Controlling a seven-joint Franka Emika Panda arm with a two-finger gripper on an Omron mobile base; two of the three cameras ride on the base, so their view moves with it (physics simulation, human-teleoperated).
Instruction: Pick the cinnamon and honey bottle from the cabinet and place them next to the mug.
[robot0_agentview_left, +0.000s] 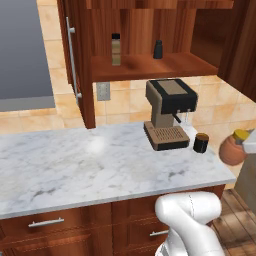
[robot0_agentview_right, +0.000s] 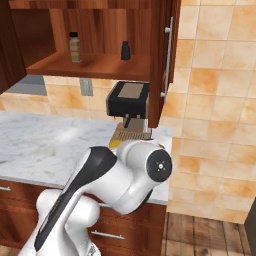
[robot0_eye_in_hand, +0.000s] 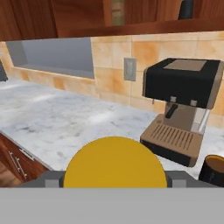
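Carrying the honey bottle (robot0_agentview_left: 234, 148) off the table's (robot0_agentview_left: 100, 165) right edge, the pincer (robot0_eye_in_hand: 114, 183) pinches the jar from either side; in the hand view the yellow lid fills the space between the two grey fingertips (robot0_eye_in_hand: 50, 180), so the load sits centred but tilted. In the left base view the jar hangs at about 3 o'clock of the mug (robot0_agentview_left: 201, 143), near it but beyond the marble rim, not yet over the surface. The mug stands just beside the coffee machine (robot0_agentview_left: 169, 112), at its 4 o'clock, leaving bare marble in front of and left of the mug as a likely set-down zone. The cinnamon (robot0_agentview_left: 116, 49) remains on the shelf of the cabinet (robot0_agentview_left: 150, 65), at 9 o'clock of a small black bottle (robot0_agentview_left: 158, 49) and well apart from it; the door (robot0_agentview_left: 75, 60) stands swung open, which keeps the shelf reachable. Judged from this layout, the honey delivery is in progress and the cinnamon retrieval is outstanding.
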